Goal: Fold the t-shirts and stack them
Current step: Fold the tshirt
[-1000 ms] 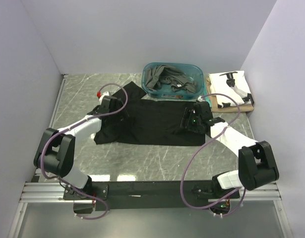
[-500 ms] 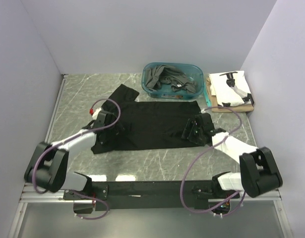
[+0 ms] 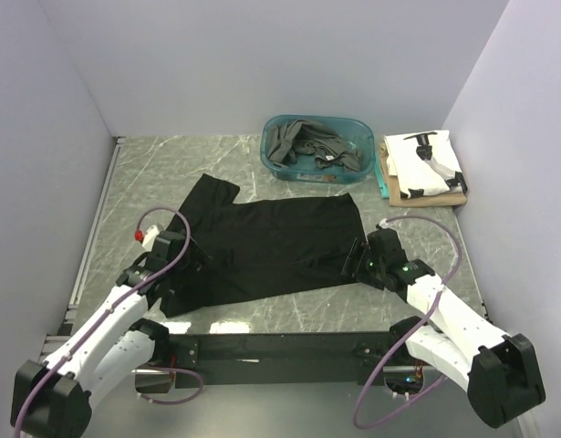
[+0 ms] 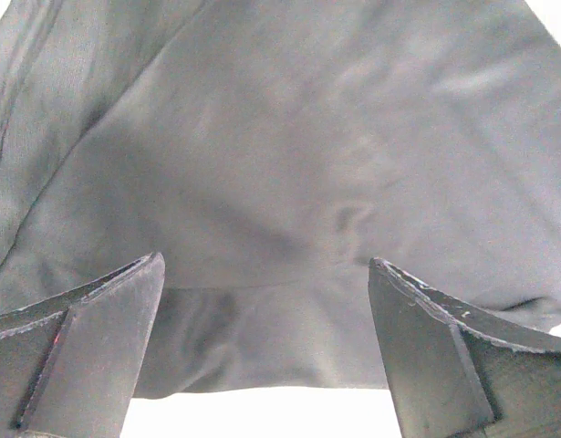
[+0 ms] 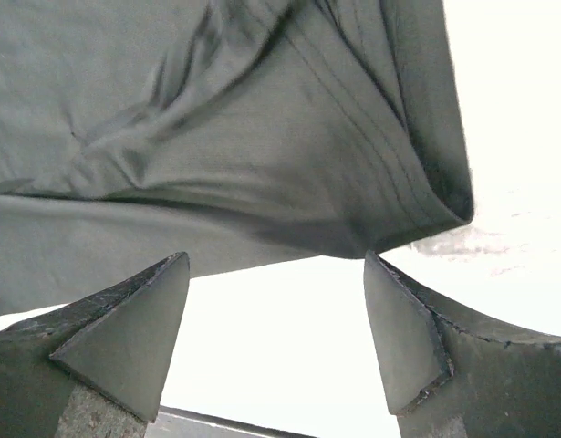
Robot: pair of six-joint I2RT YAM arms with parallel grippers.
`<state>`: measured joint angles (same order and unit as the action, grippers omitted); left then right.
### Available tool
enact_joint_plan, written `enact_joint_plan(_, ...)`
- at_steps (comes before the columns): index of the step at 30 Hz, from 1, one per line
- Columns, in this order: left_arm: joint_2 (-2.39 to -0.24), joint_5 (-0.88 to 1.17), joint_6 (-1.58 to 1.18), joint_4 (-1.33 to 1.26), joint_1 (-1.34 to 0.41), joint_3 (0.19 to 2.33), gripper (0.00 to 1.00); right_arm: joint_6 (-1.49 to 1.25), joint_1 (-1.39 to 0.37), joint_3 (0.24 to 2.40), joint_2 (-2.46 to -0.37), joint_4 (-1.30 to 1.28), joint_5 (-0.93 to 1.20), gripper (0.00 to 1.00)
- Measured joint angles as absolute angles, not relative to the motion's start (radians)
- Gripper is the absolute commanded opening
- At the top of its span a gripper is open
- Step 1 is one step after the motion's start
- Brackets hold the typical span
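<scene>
**A:** Where does the black t-shirt (image 3: 271, 242) lie against the two hands?

**B:** It is spread flat in the middle of the marble tabletop (image 3: 161, 164), with one hand at each near end. The left hand (image 3: 178, 259) sits over the shirt's near left part. The right hand (image 3: 360, 259) is at its near right corner.

**A:** Is either hand gripping it?

**B:** No. In the left wrist view the left hand (image 4: 266, 265) stands wide, its fingers (image 4: 88, 351) well apart. Black cloth fills nearly the whole gap between them and is not pinched. The right hand (image 5: 275, 263) is wide too. The shirt's edge lies just beyond its fingertips (image 5: 134, 338), and only bright tabletop shows between them.

**A:** How does the shirt look?

**B:** Plain black and laid out as a rough, slightly skewed rectangle. One short sleeve (image 3: 212, 189) points off toward the far left. The cloth is mostly smooth, with shallow wrinkles near the right hand. In the right wrist view the corner there is doubled over, and rows of hem stitching show along the fold.

**A:** And the other shirts?

**B:** Dark grey t-shirts (image 3: 303, 141) are bunched inside a teal tub (image 3: 265, 151) at the far edge, just beyond the black shirt. To the right of the tub, a folded white t-shirt with black print (image 3: 421, 164) lies on top of a tan t-shirt (image 3: 431, 200). Both are well apart from either hand.
</scene>
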<state>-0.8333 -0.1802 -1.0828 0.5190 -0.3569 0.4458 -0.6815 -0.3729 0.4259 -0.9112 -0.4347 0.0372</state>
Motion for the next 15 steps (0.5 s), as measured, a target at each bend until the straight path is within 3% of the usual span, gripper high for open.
enact_joint_plan(5,-0.823,-0.234,-1.061,0.506,-0.357,0.512,0.99,-0.653,-0.373,0.559,-1.005,-0.461,-0.017,0.77)
enact_joint_plan(15,-1.063,-0.245,-1.008,0.325,-0.357,0.542,0.99,-0.634,-0.373,0.744,-1.333,-0.437,-0.146,0.56)
